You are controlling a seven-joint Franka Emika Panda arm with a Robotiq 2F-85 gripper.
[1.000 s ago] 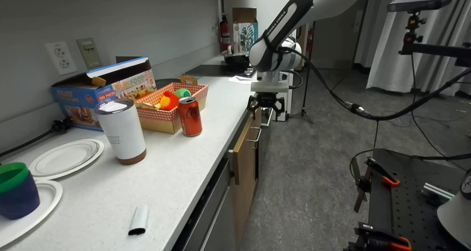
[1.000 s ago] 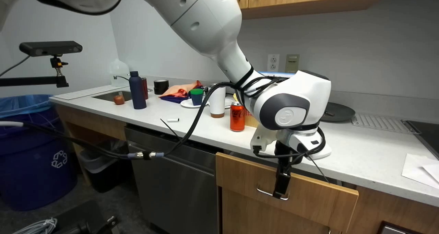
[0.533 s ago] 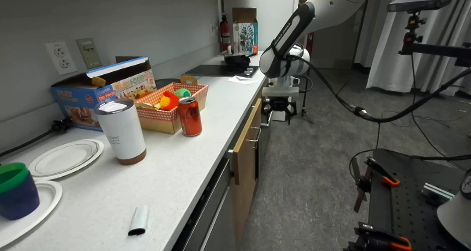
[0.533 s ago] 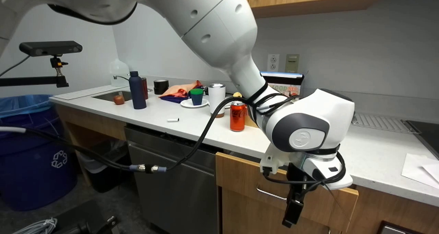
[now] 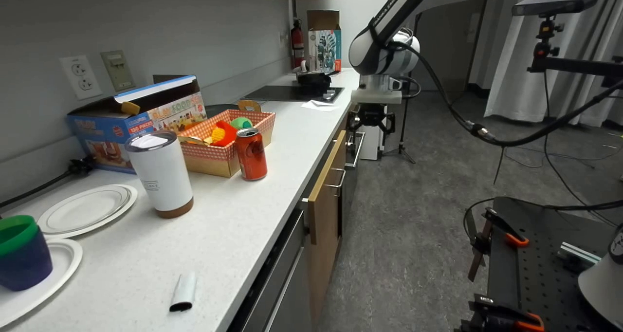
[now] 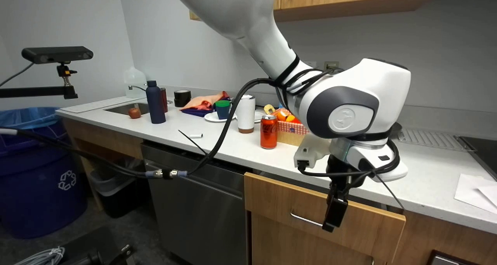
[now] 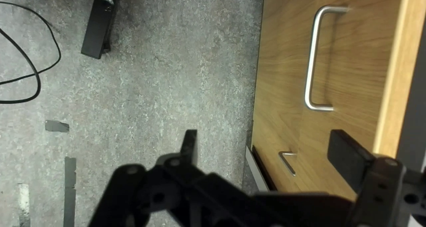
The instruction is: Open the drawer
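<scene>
Floor [image 7: 166, 70]: mottled grey. Counter [image 6: 431, 171]: long, white-topped. Appliance front [image 6: 194, 214]: dark grey, under the counter. Drawer [image 6: 303, 203]: below the counter's edge, beside the appliance front. Wide, shallow, tan wood front, grain visible, paler top edge; partly drawn out, standing forward of the counter's edge with a dark gap behind. Front upright, facing out over the floor; long axis parallel to the counter's edge, sloping down to the right in an exterior view, running up and down the wrist view with the top edge to the right. Gripper [image 7: 266, 147]: black, pointing down; fingers [image 7: 347, 157] spread wide, nothing held between them. One finger overlaps the wood in the wrist view; contact cannot be told. Bar handle [image 7: 311, 60]: slim, silver metal, bent at both ends, set lengthwise.
</scene>
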